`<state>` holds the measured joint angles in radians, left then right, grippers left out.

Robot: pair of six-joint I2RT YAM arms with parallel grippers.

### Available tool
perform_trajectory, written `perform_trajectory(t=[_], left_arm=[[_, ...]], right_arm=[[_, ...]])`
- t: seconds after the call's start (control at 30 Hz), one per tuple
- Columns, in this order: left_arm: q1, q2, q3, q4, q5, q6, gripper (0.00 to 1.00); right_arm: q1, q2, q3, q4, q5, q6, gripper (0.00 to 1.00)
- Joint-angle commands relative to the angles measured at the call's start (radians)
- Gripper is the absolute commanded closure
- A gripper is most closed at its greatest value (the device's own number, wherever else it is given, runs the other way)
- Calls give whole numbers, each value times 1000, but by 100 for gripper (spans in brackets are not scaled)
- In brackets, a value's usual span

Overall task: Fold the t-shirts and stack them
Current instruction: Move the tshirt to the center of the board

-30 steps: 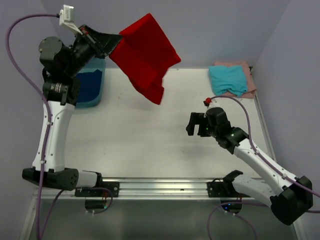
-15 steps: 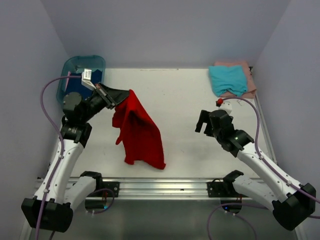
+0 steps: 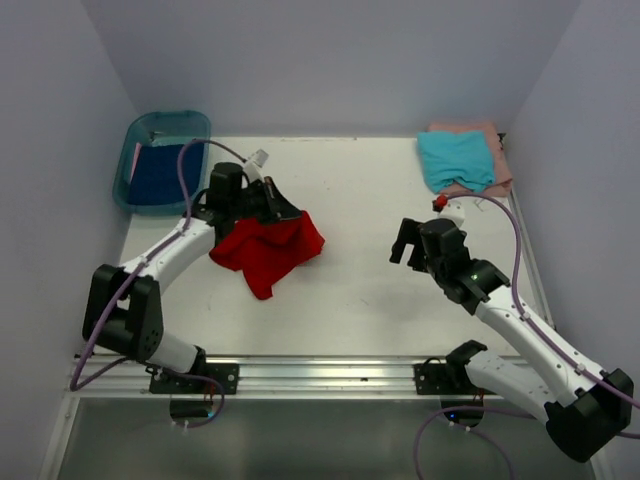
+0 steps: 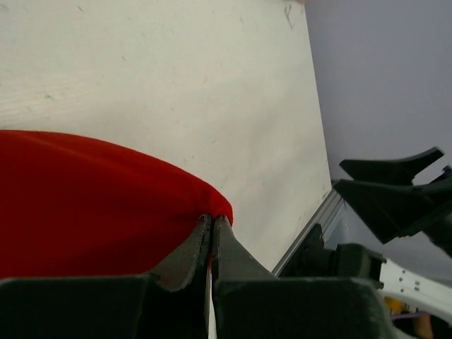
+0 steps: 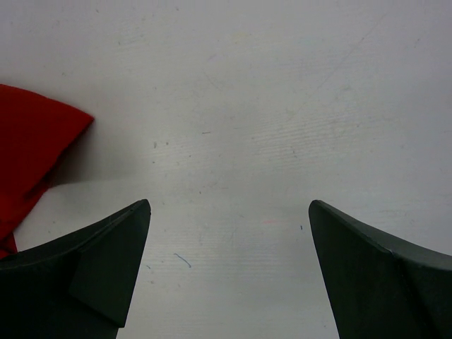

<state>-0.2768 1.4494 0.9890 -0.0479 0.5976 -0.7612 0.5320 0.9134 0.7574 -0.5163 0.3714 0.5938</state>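
The red t-shirt (image 3: pixel 265 250) hangs crumpled from my left gripper over the white table (image 3: pixel 360 190), left of centre. My left gripper (image 3: pixel 297 216) is well above the table and shut on a fold of the red cloth (image 4: pixel 106 205); its closed fingertips (image 4: pixel 201 224) pinch the hem. My right gripper (image 3: pixel 404 245) hovers open over bare table at the right, nothing between its fingers (image 5: pixel 113 261), and the red t-shirt's corner (image 5: pixel 32 141) shows to its left. A folded teal t-shirt (image 3: pixel 455 158) rests on a pale pink one (image 3: pixel 497 160) at the back right. A dark blue t-shirt (image 3: pixel 160 175) lies in the tub.
A teal plastic tub (image 3: pixel 135 135) stands at the back left corner. Lilac walls close in the table on the left, back and right. A metal rail (image 3: pixel 320 375) runs along the near edge between the arm bases.
My left arm swung the red t-shirt from high at the back down towards the table, and it still hangs bunched from the gripper. The right gripper shifted slightly right and stayed open.
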Motion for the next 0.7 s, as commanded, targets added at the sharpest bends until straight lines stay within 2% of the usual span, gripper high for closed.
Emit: perform_trajectory(t=[0.0, 0.1, 0.23, 0.33, 0.37, 0.4, 0.47, 0.57, 0.6, 0.63, 0.67], left_arm=[[-125, 81, 94, 31, 13, 127, 100], [-180, 179, 147, 77, 27, 158, 100], [-246, 224, 155, 195, 51, 235, 98], [-288, 189, 129, 252, -2, 292, 56], [-297, 171, 119, 253, -19, 304, 27], [-302, 133, 102, 247, -71, 315, 11], [-309, 83, 83, 218, -129, 342, 0], [-312, -21, 47, 90, -316, 333, 0], [-314, -70, 40, 51, -463, 318, 0], [-314, -92, 34, -77, -539, 260, 0], [-314, -112, 25, -120, -592, 229, 0]], right_arm=[[5, -24, 51, 21, -9, -14, 1], [3, -28, 53, 28, -14, -25, 1], [3, -19, 54, 38, -40, -35, 1], [5, -8, 63, 35, -42, -45, 1], [3, -8, 63, 33, -43, -45, 1], [3, -7, 63, 33, -42, -48, 1], [3, -10, 62, 38, -46, -48, 1], [3, -2, 59, 52, -57, -51, 1], [3, -1, 60, 52, -57, -51, 1], [3, 5, 60, 52, -60, -52, 1], [3, 5, 59, 52, -61, -55, 1]])
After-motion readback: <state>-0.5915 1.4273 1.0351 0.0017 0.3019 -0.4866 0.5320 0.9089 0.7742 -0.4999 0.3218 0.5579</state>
